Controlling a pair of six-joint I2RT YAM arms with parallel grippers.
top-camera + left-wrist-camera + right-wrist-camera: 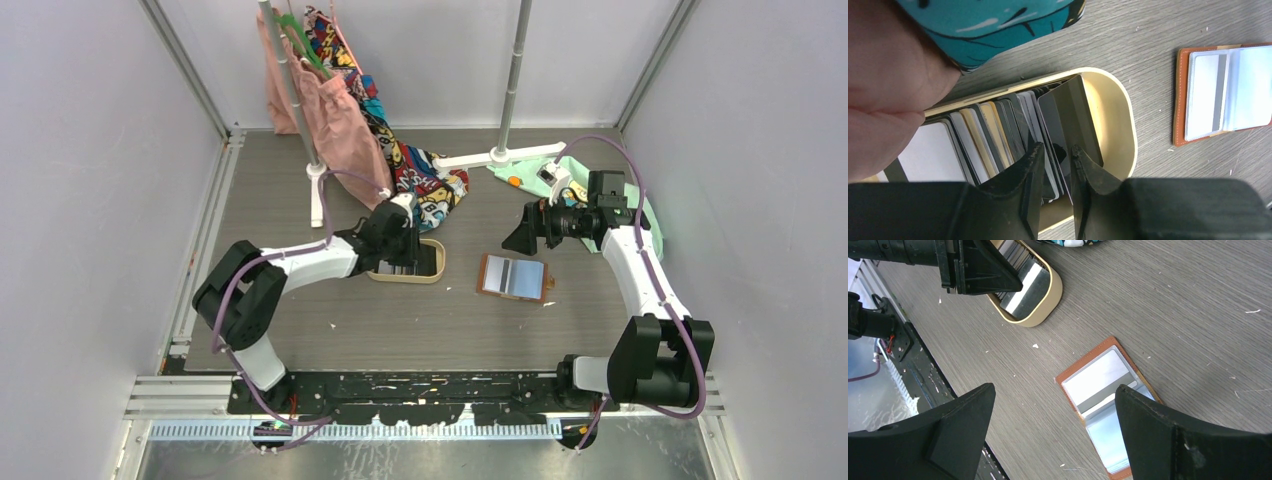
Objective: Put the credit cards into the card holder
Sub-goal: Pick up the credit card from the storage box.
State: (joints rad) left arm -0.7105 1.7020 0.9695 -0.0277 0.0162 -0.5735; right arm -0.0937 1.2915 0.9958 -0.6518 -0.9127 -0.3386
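Observation:
Several credit cards (pixel 993 135) stand on edge in an oval tan wooden tray (pixel 1128 135), also seen from above as tray (pixel 436 268). My left gripper (pixel 1055 147) reaches down into the tray. Its fingers are drawn close together on the rightmost cards, a black one (pixel 1073 110) leaning against the right finger. The card holder (pixel 513 277) lies open and flat right of the tray, tan leather with clear pockets (pixel 1228 95). My right gripper (pixel 1055 386) hovers wide open above the card holder (pixel 1093 380), with nothing between its fingers.
A white garment rack (pixel 318 190) with pink cloth (pixel 340 120) and a patterned cloth (pixel 425 180) stands just behind the tray. The patterned cloth (pixel 998 25) hangs just behind the tray's far side. A mint cloth (pixel 575 170) lies behind the right arm.

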